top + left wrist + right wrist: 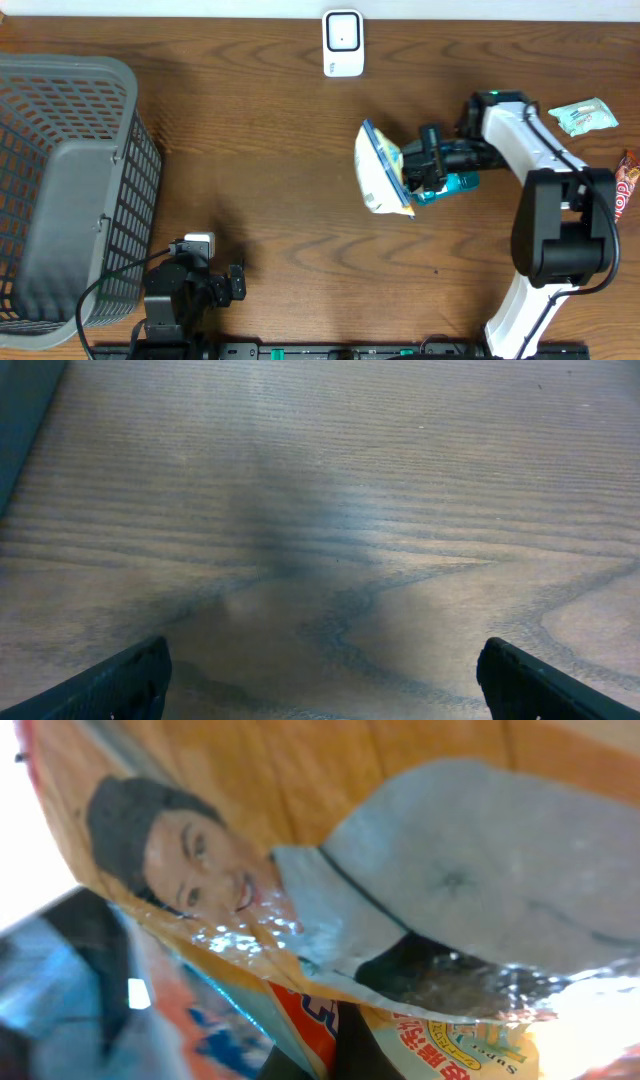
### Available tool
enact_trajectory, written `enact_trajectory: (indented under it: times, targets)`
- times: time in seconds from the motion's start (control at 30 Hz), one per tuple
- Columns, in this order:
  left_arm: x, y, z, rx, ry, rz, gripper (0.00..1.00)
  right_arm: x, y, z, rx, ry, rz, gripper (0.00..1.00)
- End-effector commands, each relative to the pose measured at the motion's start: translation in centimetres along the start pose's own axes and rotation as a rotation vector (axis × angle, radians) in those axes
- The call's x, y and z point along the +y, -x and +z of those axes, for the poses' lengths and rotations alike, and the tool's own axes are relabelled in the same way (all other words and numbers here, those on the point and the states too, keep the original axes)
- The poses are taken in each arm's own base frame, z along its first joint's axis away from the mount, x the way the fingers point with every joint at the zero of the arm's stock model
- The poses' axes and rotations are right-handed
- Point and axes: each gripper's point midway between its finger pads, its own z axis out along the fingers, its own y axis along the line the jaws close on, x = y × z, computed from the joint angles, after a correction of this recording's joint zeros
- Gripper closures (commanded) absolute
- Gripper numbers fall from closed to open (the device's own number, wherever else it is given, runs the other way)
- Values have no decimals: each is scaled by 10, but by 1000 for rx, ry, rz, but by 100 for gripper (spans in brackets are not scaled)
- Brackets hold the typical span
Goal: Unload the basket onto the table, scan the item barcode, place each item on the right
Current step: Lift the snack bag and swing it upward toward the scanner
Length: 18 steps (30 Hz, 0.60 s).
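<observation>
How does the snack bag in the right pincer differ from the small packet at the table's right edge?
The snack bag is much larger than the small packet. The snack bag is gripped by the right pincer; the small packet lies untouched on the table. Both are mostly pale.

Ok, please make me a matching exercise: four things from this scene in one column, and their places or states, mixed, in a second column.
1 snack bag
2 grey basket
3 white scanner
4 left gripper

A at the far edge of the table
B open, holding nothing
C on the left side
D held in the right gripper

Pairs: 1-D, 2-C, 3-A, 4-B
</observation>
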Motion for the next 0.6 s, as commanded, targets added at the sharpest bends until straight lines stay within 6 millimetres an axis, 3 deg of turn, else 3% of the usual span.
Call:
enact_trajectory:
  times: [0.0, 0.2, 0.4, 0.57]
  targets:
    - [0, -5, 1, 16, -1, 8, 2, 7, -12, -17, 24, 66, 28, 98]
    - [0, -5, 1, 16, -1, 8, 2, 8, -5, -42, -35, 102, -237, 98]
    - [0, -5, 1, 16, -1, 8, 2, -3, 8, -51, -108, 54, -290, 99]
    - [0, -5, 1, 16, -1, 8, 2, -11, 18, -50, -160, -2, -225, 98]
